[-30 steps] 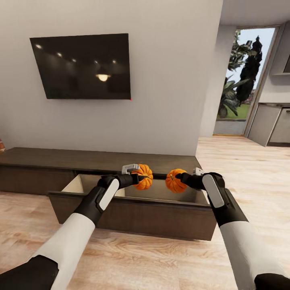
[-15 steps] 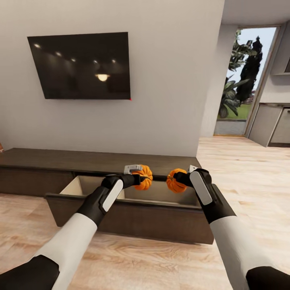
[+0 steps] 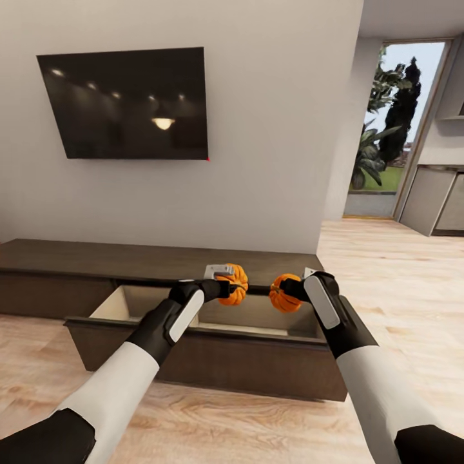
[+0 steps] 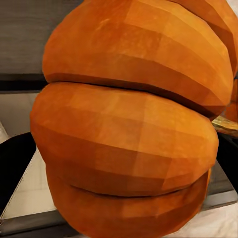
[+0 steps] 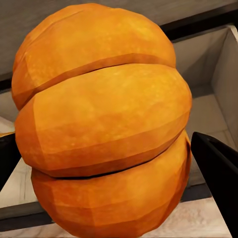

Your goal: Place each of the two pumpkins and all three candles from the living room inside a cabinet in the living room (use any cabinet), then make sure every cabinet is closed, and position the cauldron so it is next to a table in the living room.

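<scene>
I hold one ribbed orange pumpkin in each hand above the open drawer of the long dark brown cabinet (image 3: 58, 258). My left gripper (image 3: 231, 287) is shut on the left pumpkin (image 3: 237, 285), which looms close in the left wrist view (image 4: 129, 124). My right gripper (image 3: 290, 291) is shut on the right pumpkin (image 3: 283, 293), seen large in the right wrist view (image 5: 104, 124). The two pumpkins hang side by side, a small gap apart, over the drawer's pale beige interior (image 3: 248, 312). A black finger (image 5: 218, 168) shows beside the right pumpkin. The candles and the cauldron are out of view.
The pulled-out drawer front (image 3: 206, 357) stands out over the wooden floor (image 3: 212, 419) in front of me. A dark TV (image 3: 125, 103) hangs on the wall above the cabinet. At the right, a doorway (image 3: 393, 129) opens to greenery, beside grey kitchen units (image 3: 432, 196).
The view has shifted a little closer to the cabinet. Both arms have carried their pumpkins slightly forward over the open drawer, still gripped.
</scene>
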